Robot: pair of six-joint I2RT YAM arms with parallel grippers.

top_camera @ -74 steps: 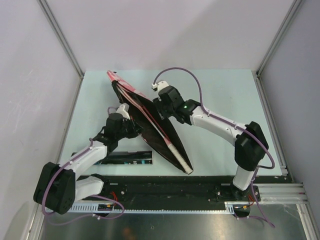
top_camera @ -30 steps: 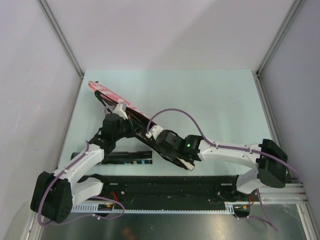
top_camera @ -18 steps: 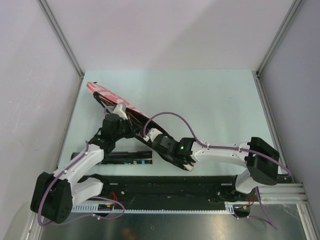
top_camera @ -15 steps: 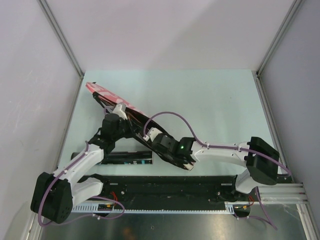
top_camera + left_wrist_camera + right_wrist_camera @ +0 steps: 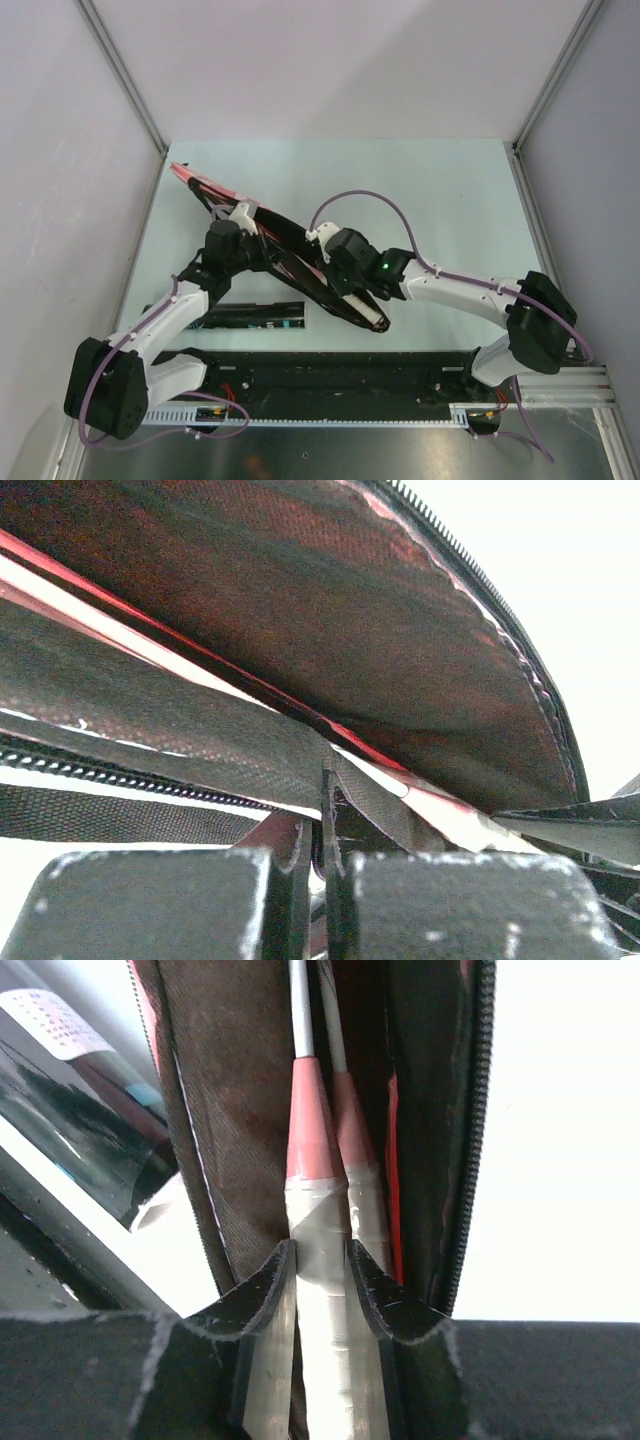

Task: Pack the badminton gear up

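Observation:
The pink racket-shaped bag [image 5: 215, 192] stands on edge, slanting from the far left down to the near middle of the table, its dark lining [image 5: 350, 630] open. My left gripper [image 5: 262, 242] [image 5: 322, 865] is shut on the bag's black zip edge [image 5: 200, 750]. Two rackets lie side by side inside the bag, their pink collars [image 5: 308, 1140] and pale handles [image 5: 325, 1250] showing. My right gripper [image 5: 348, 290] [image 5: 320, 1280] is shut on the nearer handle, whose pale end [image 5: 372, 318] lies inside the bag's near tip. The long black tube [image 5: 255, 316] [image 5: 80, 1090] lies flat near the left arm's base.
The open zip teeth [image 5: 482, 1110] run along the bag's right side. The black base rail [image 5: 340, 375] crosses the near edge. Metal frame posts [image 5: 540, 100] and grey walls bound the pale green table [image 5: 450, 200].
My right gripper moved toward the near edge and closed onto the racket handle. The bag has tipped more onto its edge. My left gripper keeps its hold.

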